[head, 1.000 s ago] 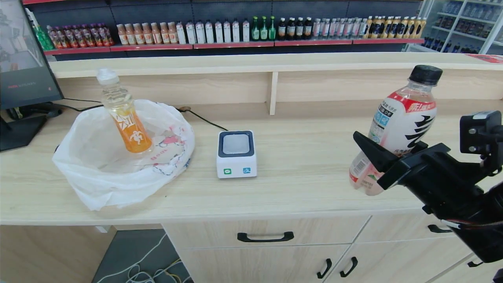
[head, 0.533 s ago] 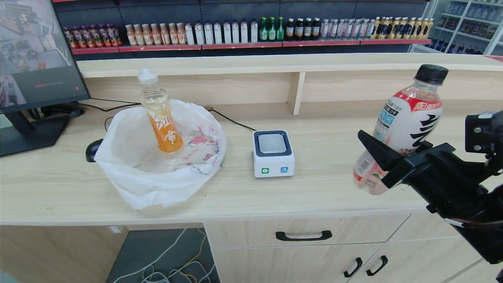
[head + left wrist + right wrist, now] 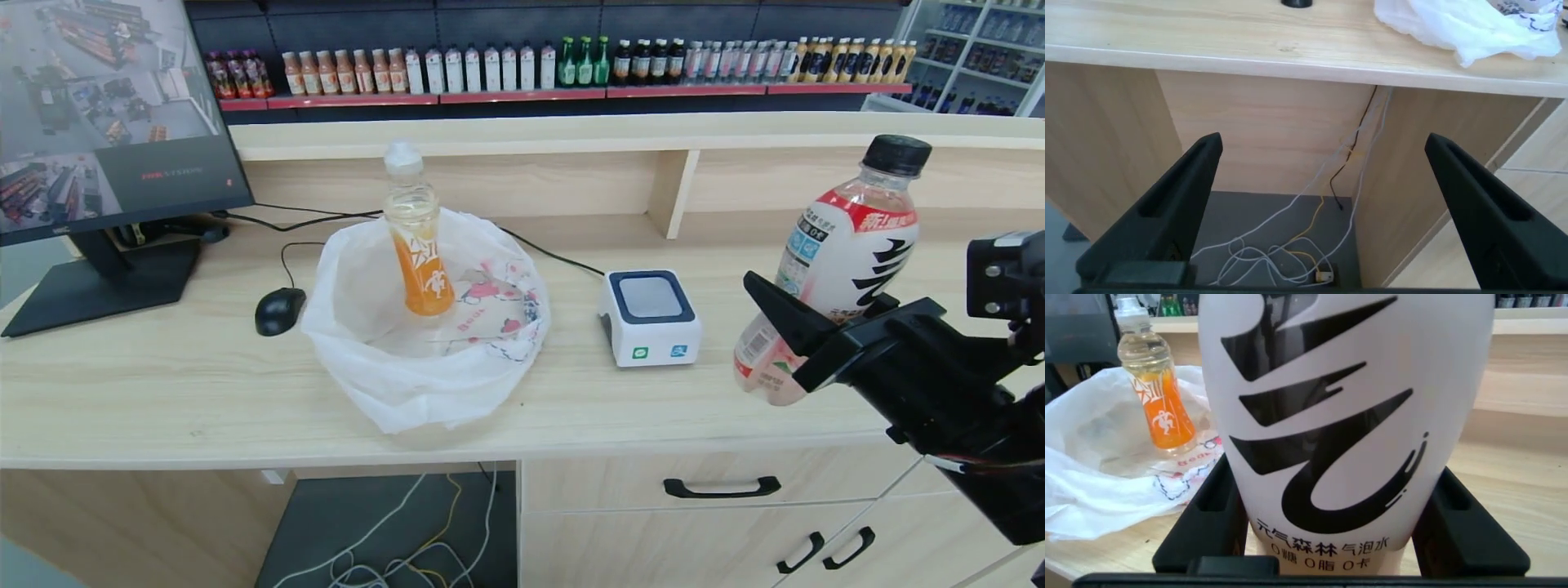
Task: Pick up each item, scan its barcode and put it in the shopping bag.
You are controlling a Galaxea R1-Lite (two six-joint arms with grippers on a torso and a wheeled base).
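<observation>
Where the right end effector clamps, the bottle sits — near upright

You have bright, even light on your counter, likely from overhead. Soft, short shadows under the shopping bag and scanner. Dimmer beneath the counter. Head view bows at its edges.

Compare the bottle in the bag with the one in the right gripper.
The slim clear plastic bottle of orange drink has a white cap; the stout white-labelled plastic bottle has a black one. The orange bottle stands in the white plastic shopping bag; the white-labelled bottle sits in the right gripper. Both are capped.
</observation>
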